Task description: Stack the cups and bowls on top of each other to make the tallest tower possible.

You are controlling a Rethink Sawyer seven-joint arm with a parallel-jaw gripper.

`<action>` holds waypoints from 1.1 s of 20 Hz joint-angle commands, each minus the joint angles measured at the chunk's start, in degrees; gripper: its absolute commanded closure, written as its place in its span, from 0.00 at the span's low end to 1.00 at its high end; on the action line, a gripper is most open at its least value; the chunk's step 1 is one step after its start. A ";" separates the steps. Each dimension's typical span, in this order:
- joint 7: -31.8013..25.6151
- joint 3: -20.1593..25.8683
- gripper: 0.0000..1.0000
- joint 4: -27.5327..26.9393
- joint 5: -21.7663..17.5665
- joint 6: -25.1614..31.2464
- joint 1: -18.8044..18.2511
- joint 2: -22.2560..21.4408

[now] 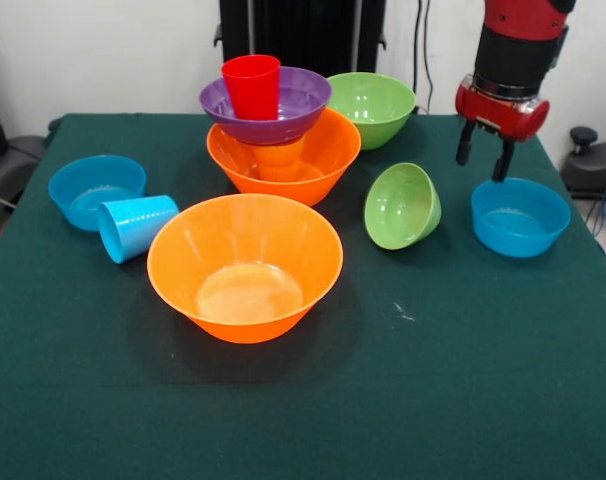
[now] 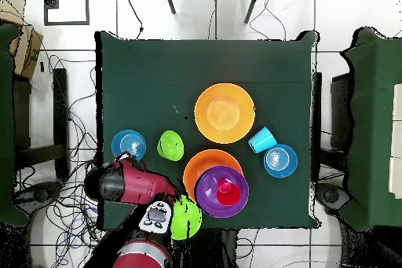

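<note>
The tower stands at the back: a large orange bowl (image 1: 323, 160) holds an orange cup (image 1: 280, 160), which carries a purple bowl (image 1: 293, 105) with a red cup (image 1: 251, 87) upright in it. My gripper (image 1: 484, 155) hangs open and empty just above the far rim of a small blue bowl (image 1: 520, 216). A small green bowl (image 1: 401, 206) lies tipped on its side. A second large orange bowl (image 1: 245, 265) sits in front. A light blue cup (image 1: 135, 226) lies on its side against another small blue bowl (image 1: 95, 190). From overhead the arm (image 2: 129, 185) reaches beside the small blue bowl (image 2: 128, 144).
A large green bowl (image 1: 371, 105) stands behind the tower, close to the table's back edge. The green cloth table (image 1: 433, 380) is open in front. Chairs and cables surround the table (image 2: 141, 76) in the overhead view.
</note>
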 commanded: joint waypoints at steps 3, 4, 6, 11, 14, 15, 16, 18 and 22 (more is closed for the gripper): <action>8.71 7.73 0.00 -2.38 0.23 -5.65 -1.42 2.55; 8.72 7.56 0.00 -2.60 0.49 -5.26 -1.14 2.45; 8.86 7.52 0.00 -2.94 0.88 -5.03 -0.81 2.61; 9.28 7.31 0.00 -3.94 1.57 -5.31 -0.14 3.65; 9.48 6.89 0.00 -4.36 1.86 -5.48 0.32 4.13; 9.52 6.93 0.00 -4.53 1.93 -5.55 0.37 4.30; 9.53 6.92 0.00 -4.60 1.93 -5.71 0.39 4.47; 9.58 6.99 0.00 -4.44 1.83 -5.96 0.33 4.49; 10.01 6.43 0.00 -4.49 2.25 -6.10 1.02 4.98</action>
